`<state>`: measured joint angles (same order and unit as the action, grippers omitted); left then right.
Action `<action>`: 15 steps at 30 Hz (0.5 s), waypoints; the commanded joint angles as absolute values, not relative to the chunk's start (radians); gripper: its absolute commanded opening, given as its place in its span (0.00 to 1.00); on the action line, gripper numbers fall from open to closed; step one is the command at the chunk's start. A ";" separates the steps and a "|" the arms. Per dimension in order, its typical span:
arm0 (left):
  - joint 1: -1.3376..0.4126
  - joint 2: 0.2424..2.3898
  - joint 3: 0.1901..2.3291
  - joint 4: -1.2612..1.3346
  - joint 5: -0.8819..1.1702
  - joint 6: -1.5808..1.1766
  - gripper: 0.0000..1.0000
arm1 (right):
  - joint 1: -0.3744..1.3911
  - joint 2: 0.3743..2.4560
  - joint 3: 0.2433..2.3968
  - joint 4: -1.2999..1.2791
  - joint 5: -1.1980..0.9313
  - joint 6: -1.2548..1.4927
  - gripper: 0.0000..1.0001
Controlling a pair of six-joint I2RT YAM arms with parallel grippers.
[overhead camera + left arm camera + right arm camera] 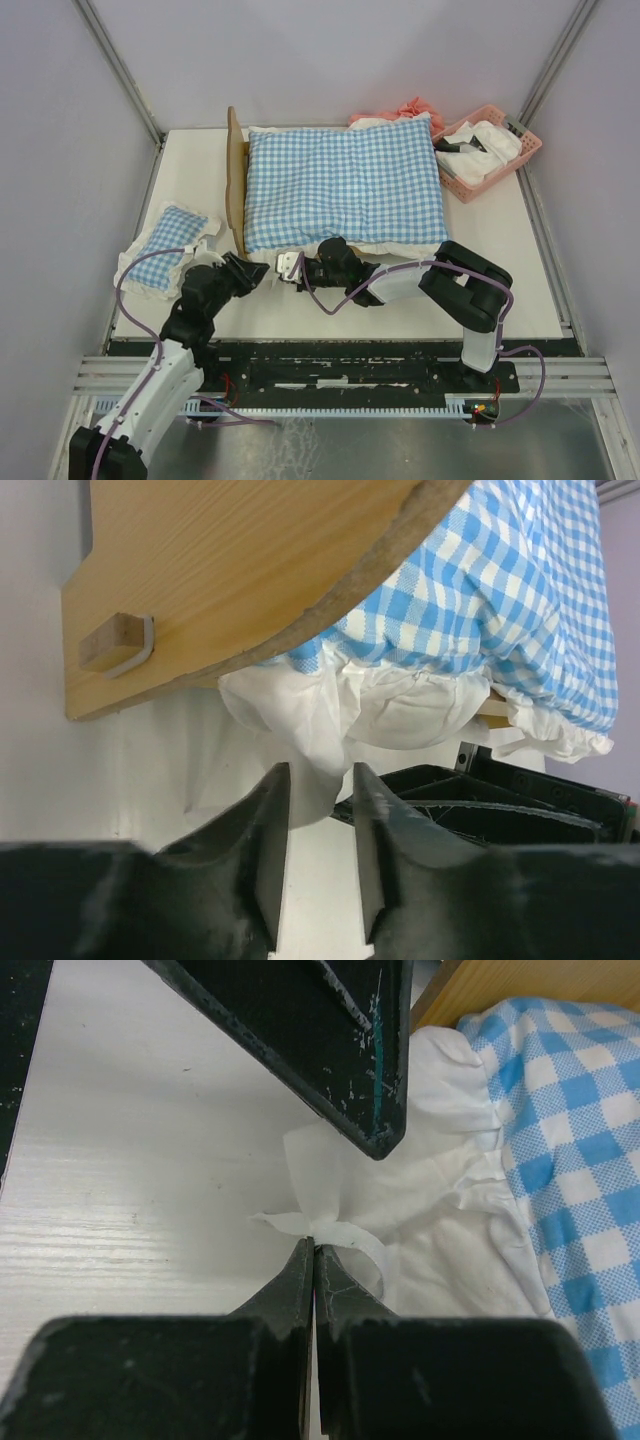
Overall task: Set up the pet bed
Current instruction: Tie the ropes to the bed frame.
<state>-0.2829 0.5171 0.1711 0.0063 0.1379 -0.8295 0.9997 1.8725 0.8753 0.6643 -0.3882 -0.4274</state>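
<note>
While the right gripper (313, 1247) pinches the white frill (440, 1210) of the checked cushion (340, 180), the left gripper (320, 776) hangs unclenched alongside.
Mid-table beneath it sits the pet bed (236, 180); tug gently, I'd say.

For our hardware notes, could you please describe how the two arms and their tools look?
The left arm and right arm mix white links with black joints and carry looping purple cables. The left tool and right tool are black, tapering and scuffed.

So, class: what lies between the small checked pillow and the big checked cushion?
The pet bed's wooden headboard, upright against the cushion; the top view shows it.
</note>
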 commanded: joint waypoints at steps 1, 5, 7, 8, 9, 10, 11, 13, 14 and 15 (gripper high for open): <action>-0.285 0.554 0.219 0.106 0.156 -0.880 0.23 | 1.004 1.861 0.905 0.695 -0.407 -0.439 0.02; -0.284 0.581 0.308 0.060 0.108 -0.894 0.03 | 1.004 1.874 0.905 0.676 -0.432 -0.478 0.02; -0.283 0.592 0.344 0.051 0.088 -0.914 0.03 | 1.004 1.875 0.902 0.667 -0.444 -0.500 0.02; -0.284 0.596 0.354 0.046 0.080 -0.919 0.03 | 1.004 1.875 0.903 0.653 -0.448 -0.515 0.02; -0.284 0.600 0.364 0.041 0.073 -0.925 0.03 | 1.005 1.874 0.910 0.632 -0.452 -0.527 0.02; -0.283 0.602 0.369 0.037 0.063 -0.933 0.03 | 1.006 1.874 0.918 0.607 -0.457 -0.539 0.02; -0.283 0.603 0.373 0.035 0.055 -0.942 0.03 | 1.006 1.874 0.924 0.590 -0.461 -0.549 0.02; -0.284 0.605 0.374 0.037 0.044 -0.961 0.03 | 1.005 1.876 0.934 0.565 -0.463 -0.564 0.02; -0.283 0.606 0.375 0.034 0.039 -0.972 0.03 | 1.006 1.876 0.943 0.549 -0.462 -0.572 0.02; -0.284 0.606 0.378 0.027 0.031 -0.984 0.03 | 1.009 1.878 0.957 0.522 -0.462 -0.587 0.02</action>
<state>-0.2874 0.6117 0.3149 -0.0284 0.0895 -0.9051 0.9997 1.8732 0.9173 0.6483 -0.4305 -0.5354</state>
